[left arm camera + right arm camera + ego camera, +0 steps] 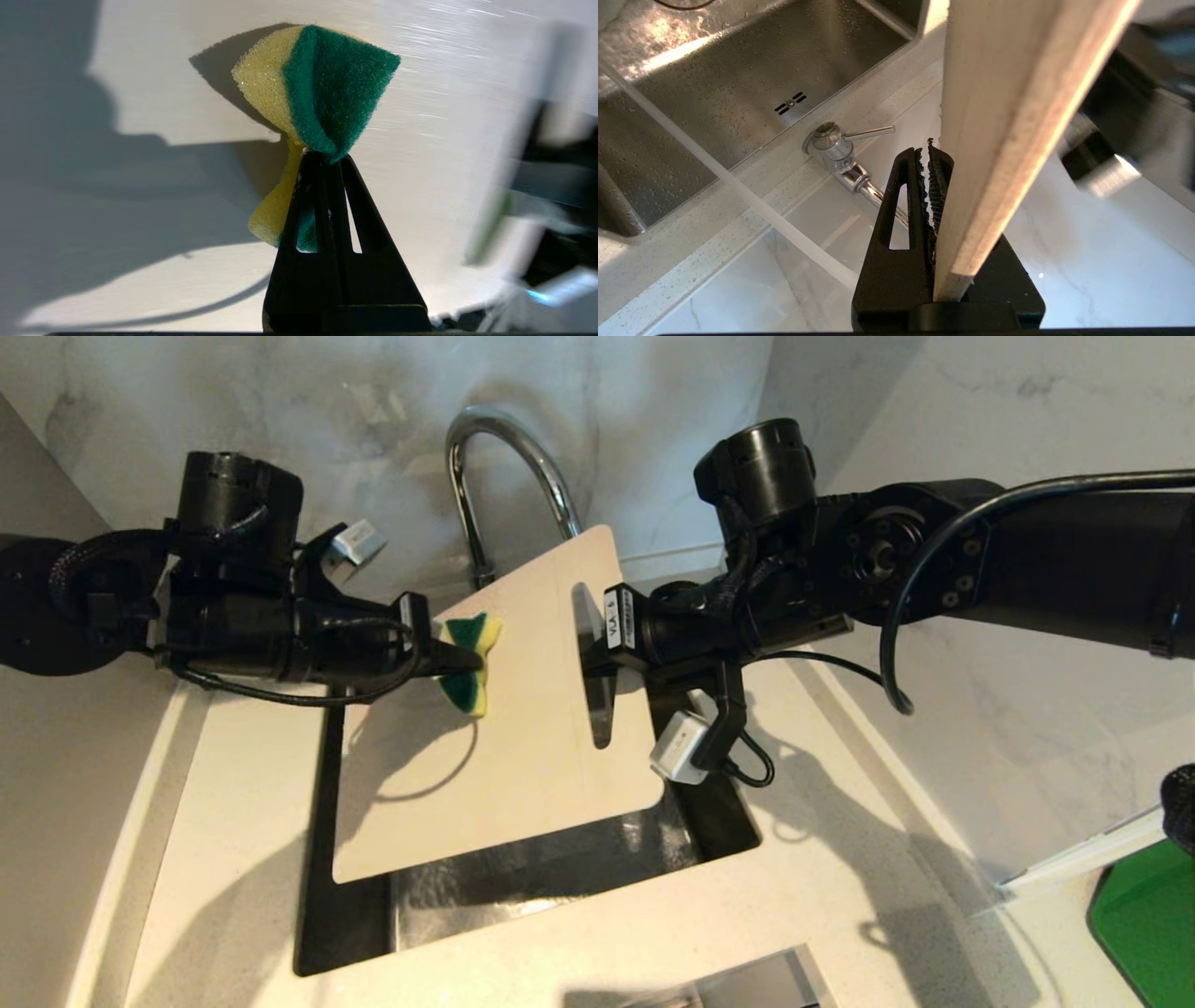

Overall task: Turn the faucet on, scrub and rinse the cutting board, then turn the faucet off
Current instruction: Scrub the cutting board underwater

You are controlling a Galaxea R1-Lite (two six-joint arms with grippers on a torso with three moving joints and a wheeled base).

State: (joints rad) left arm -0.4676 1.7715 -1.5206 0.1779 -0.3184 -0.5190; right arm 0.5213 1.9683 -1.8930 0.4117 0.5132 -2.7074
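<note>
The cutting board [523, 728] is held up over the sink [560, 877], tilted, its upper corner in front of the faucet [509, 485] and its lower edge above the wet steel basin. The right tool [597, 649] is clamped on the board's right edge at the handle slot; the right wrist view shows its fingers [901, 210] closed on the thin board edge [1008, 140], with the faucet's base and side lever [859, 135] and a stream of water beyond. The left tool [467, 663] is pinched tight on a green-and-yellow sponge [471, 663], squeezed at its middle, at the board's left part; whether the sponge touches the face I cannot tell. The pale table [233, 803] surrounds the sink, and a green flat object [1148, 924] lies at far right.
</note>
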